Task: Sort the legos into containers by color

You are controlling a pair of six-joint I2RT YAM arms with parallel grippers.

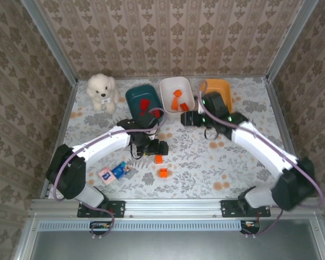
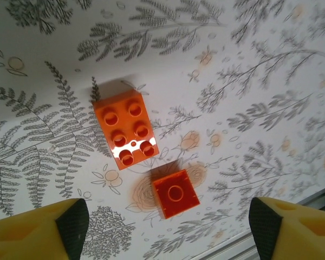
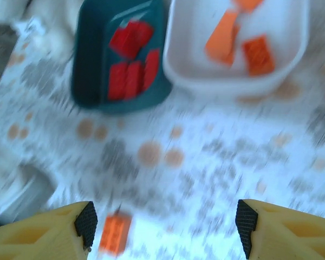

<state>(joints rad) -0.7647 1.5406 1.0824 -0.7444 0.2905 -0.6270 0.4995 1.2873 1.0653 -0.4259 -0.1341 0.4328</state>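
Bricks (image 3: 131,59), all red, in teal bin (image 3: 86,59)

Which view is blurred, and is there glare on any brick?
Right wrist view: motion-blurred, teal bin and white bin soft-edged. Left wrist view: sharp, a white glare spot on the larger orange brick. Top view: sharp except for the motion-blurred right arm, evenly lit.

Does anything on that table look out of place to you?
An orange six-stud brick and a smaller orange brick lie loose, outside the white bin holding the other orange ones. The plush dog and blue-and-pink packet aren't bricks.
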